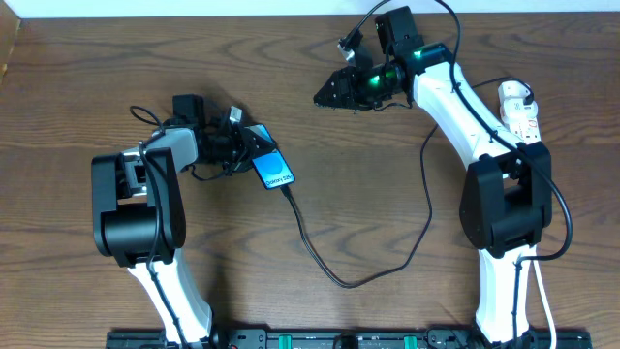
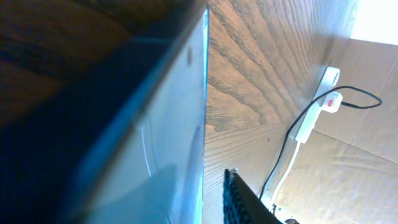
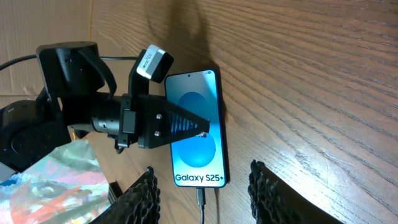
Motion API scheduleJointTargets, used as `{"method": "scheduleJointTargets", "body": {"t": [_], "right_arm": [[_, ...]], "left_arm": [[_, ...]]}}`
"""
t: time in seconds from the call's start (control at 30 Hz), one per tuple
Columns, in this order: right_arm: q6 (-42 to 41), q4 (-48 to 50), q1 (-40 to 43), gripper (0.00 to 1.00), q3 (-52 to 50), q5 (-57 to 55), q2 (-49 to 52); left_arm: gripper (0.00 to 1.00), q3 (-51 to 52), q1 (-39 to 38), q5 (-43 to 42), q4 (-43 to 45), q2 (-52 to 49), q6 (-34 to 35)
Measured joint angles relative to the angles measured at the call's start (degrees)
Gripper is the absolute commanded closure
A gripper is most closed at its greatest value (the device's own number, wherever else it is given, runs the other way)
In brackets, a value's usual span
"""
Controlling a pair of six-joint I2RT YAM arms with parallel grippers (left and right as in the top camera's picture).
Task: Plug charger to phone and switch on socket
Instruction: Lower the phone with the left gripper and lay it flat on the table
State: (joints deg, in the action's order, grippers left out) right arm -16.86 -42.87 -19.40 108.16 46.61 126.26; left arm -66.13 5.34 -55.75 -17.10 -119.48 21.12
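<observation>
The phone [image 1: 274, 170] lies left of centre on the wooden table, its blue screen [image 3: 198, 134] showing black "Galaxy S25+". The charger's thin black cable [image 1: 320, 257] has its plug tip [image 3: 200, 198] in the phone's bottom port, then loops right and up behind the right arm. My left gripper [image 1: 247, 145] reaches over the phone's upper end. In the left wrist view a strip of bare wood shows between the phone's edge [image 2: 199, 124] and one finger [image 2: 239, 199]. My right gripper [image 1: 329, 94] hangs open and empty above the table. The white socket [image 1: 518, 109] lies far right.
Cardboard [image 2: 348, 162] lies beyond the table edge past the socket [image 2: 317, 106]. A colourful sheet [image 3: 56, 180] sits by the left arm's body. The right arm's base [image 1: 504, 204] partly covers the socket's cord.
</observation>
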Motion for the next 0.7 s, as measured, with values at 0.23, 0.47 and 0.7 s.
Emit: {"method": "scheduleJointTargets", "body": {"t": [0.23,0.47,0.7], "right_arm": [[0.02,0.00,0.00,0.54,0.00,0.00,0.00],[0.00,0.00,0.00,0.54,0.00,0.00,0.00],[0.00,0.00,0.00,0.54,0.00,0.00,0.00]], "left_arm": [[0.54,-0.09,0.00,-1.64,0.02,0.00,-0.09],[0.44,-0.17,0.02,-2.84,0.15,0.00,-0.04],[0.34,-1.31,-0.02,-2.67,-2.93,0.26,-0.17]]}}
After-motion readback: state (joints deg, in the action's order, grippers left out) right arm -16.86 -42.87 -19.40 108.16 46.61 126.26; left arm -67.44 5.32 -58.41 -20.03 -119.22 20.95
